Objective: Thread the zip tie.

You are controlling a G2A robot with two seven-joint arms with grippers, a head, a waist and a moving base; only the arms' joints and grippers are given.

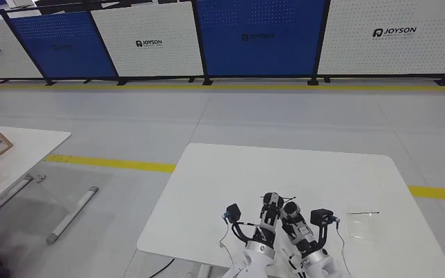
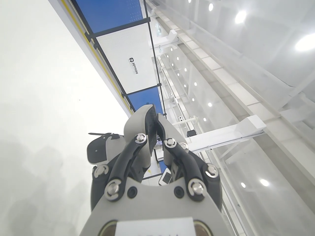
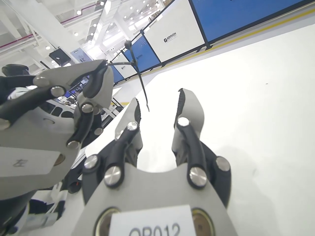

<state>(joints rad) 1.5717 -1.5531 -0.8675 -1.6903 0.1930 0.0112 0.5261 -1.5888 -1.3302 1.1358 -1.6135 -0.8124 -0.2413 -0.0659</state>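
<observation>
In the right wrist view my left gripper is shut on one end of a black zip tie. The tie's head sticks up and its tail hangs down between the two grippers, above the white table. My right gripper is open, just short of the hanging tail, which is nearer to one of its fingers. The top view has both grippers side by side near the table's front edge: left gripper, right gripper, the zip tie between them. In the left wrist view my left gripper has its pads pressed together.
A second black zip tie lies on the table to the right of the arms, beside a clear plastic bag. Blue and white partition panels stand across the floor beyond.
</observation>
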